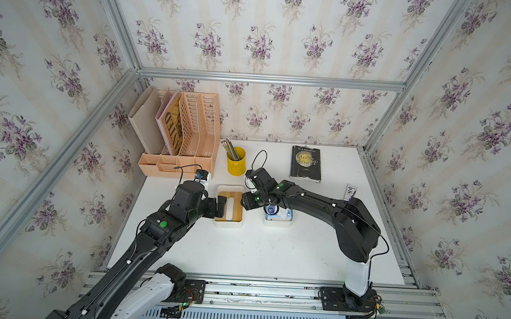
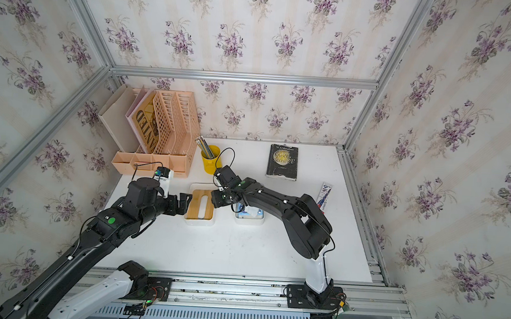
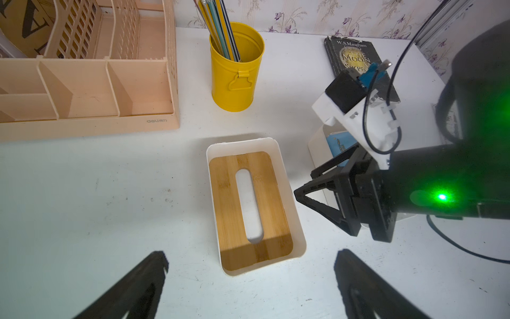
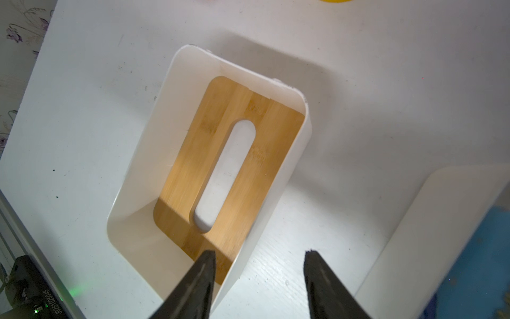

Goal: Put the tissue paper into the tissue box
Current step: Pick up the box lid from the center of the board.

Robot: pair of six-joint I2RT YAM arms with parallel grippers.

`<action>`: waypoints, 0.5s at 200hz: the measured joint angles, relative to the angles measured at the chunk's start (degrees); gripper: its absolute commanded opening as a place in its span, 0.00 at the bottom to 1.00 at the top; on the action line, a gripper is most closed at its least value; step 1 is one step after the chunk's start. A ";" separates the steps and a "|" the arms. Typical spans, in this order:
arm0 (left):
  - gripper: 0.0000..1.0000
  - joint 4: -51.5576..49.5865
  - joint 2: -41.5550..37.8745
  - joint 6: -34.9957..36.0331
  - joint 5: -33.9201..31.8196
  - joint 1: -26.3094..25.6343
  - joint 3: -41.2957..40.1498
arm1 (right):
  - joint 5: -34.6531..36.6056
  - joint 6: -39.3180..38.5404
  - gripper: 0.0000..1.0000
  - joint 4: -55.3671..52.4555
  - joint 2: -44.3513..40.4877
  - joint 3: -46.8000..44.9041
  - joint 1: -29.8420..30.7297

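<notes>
Peach slatted plastic file organiser point(image 1: 182, 136) stands at the upper left of the white table point(image 1: 257, 252) in both top views. Just right of it, lower and near the frame's middle, the left gripper point(image 1: 220, 206) hovers with its jaws spread wide and nothing between them. Beside it lies the white rounded plastic lid point(image 1: 235, 212) with a bamboo panel and an oblong slot. It rests upside down, bamboo on the table and walls rising. In the left wrist view the left jaws flank its near end.

Above the lid in the frame is the yellow metal pencil cup point(image 1: 236, 162). At the lid's right edge the right gripper point(image 1: 245, 201) reaches in, partly spread and clamping nothing. The right wrist view shows one fingertip point(image 4: 205, 265) over the bamboo inside and the other outside. Whether either touches the wall I cannot tell.

Just right of the lid, apart from it, sits the white rounded rectangular plastic tub point(image 1: 277, 224). The soft light-blue-and-white plastic tissue pack point(image 1: 286, 214) lies inside it. Farther up and right lies a dark-covered book point(image 1: 306, 163). A slim printed carton point(image 1: 350, 191) is at the table's right edge.
</notes>
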 measured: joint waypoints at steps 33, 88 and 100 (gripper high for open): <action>0.99 -0.15 -0.17 0.02 -0.02 0.02 -0.28 | 0.50 0.02 0.55 -0.04 2.99 1.88 0.37; 0.99 -2.51 0.57 0.68 0.00 0.07 0.35 | 1.27 0.04 0.48 -0.72 7.58 5.31 0.81; 0.99 -2.62 0.70 0.68 0.00 0.09 0.37 | 1.27 0.09 0.46 -0.94 8.31 5.66 0.81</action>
